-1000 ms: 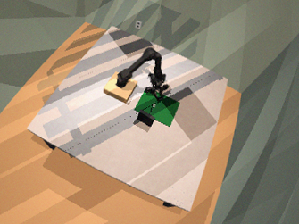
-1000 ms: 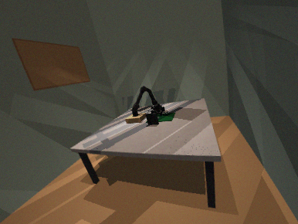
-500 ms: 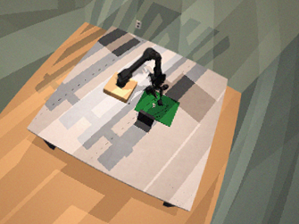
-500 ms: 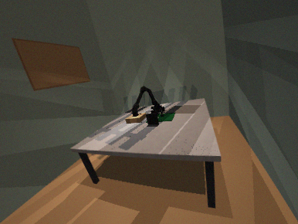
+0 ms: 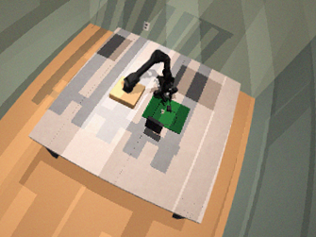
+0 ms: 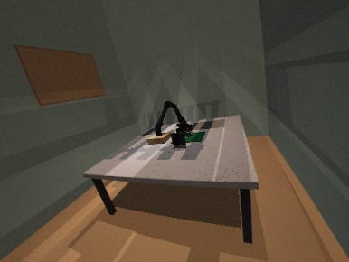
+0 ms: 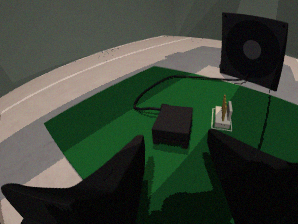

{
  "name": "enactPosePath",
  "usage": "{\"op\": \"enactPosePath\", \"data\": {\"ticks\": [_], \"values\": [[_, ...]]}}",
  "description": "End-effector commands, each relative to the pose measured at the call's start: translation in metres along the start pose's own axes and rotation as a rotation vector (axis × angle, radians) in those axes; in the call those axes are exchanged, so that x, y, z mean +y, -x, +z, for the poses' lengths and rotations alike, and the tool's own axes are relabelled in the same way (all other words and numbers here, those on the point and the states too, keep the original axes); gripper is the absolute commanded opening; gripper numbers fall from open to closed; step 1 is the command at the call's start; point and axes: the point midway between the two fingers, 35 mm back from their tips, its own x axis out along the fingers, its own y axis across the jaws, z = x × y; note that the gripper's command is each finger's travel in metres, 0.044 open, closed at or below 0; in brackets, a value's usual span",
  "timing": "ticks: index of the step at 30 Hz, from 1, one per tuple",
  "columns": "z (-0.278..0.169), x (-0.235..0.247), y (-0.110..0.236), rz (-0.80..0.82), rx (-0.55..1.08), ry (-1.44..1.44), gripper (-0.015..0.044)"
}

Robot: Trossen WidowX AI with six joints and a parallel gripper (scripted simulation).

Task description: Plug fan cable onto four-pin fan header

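Observation:
The green board (image 7: 100, 123) (image 5: 177, 122) (image 6: 197, 136) lies on the table. The four-pin header (image 7: 222, 116) (image 5: 169, 109) stands on it as a small white base with upright pins and nothing on them. The dark plug (image 7: 173, 123) rests on the board just left of the header, apart from it. Its thin cable (image 7: 149, 92) loops back to the black fan (image 7: 253, 48) (image 5: 154, 126) (image 6: 179, 139), which stands upright at the board's edge. My gripper (image 7: 176, 139) (image 5: 164, 95) (image 6: 181, 128) is open. Its fingertips flank the near end of the plug with a gap on each side.
The arm's base sits on a tan wooden block (image 5: 128, 98) (image 6: 159, 139) left of the board. The table (image 5: 112, 166) (image 6: 217, 167) has grey and white stripes. The board's near edge and the table rim show in the wrist view.

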Motion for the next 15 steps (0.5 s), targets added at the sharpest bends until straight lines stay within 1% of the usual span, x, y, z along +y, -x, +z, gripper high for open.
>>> {"op": "enactPosePath", "data": {"ticks": [1, 15], "values": [[0.001, 0.002, 0.010, 0.004, 0.015, -0.005, 0.0205], [0.011, 0.003, 0.044, 0.003, 0.028, -0.003, 0.0205]]}}
